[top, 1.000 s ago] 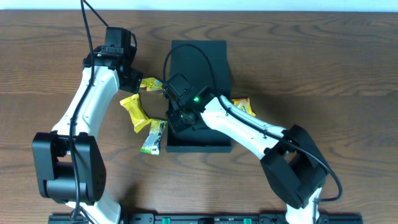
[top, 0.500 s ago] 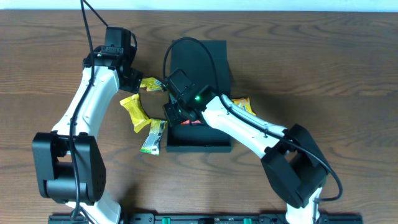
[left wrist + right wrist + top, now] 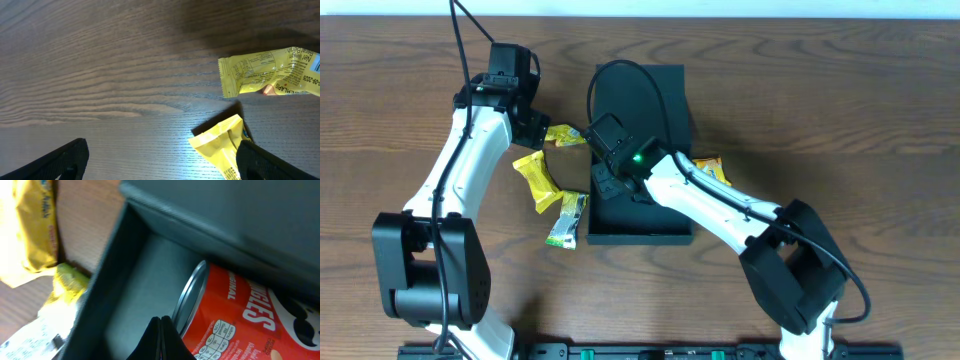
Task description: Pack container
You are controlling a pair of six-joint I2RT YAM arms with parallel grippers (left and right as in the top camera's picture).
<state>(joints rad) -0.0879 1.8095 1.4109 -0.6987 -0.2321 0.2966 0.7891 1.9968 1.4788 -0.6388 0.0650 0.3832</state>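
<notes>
As the overhead view has it, the container (image 3: 638, 238) sits mid-worktop (image 3: 840, 80): dark teal box, flap lid (image 3: 655, 95) open at the far end. My right arm reaches across its left half, with the right claw (image 3: 161, 326) down inside the box by the left wall. On the right wrist view the fingers are pinched together with nothing between them, so it is clenched and empty. Just beside the tips a red chip can (image 3: 240, 315) lies on its side on the box floor, its metal end rim toward the claw. I can't tell whether the tips touch it. Outside the left wall I count three items on the wood. A green-and-white wrapper (image 3: 567, 220) lies just beside the near-left corner. A yellow packet (image 3: 537, 182) sits a bit further left. A second yellow packet (image 3: 563, 135) lies up near the far-left side of the box. On the other side a yellow-orange packet (image 3: 712, 170) sits against the right wall, partly under the right arm. The left claw (image 3: 162, 150) hangs over the worktop left of the box, just beside the second yellow packet. It is fully released and grips nothing. The left wrist view shows bare wood between the fingers, with one packet's crimped end close to one finger and another packet beyond it.
</notes>
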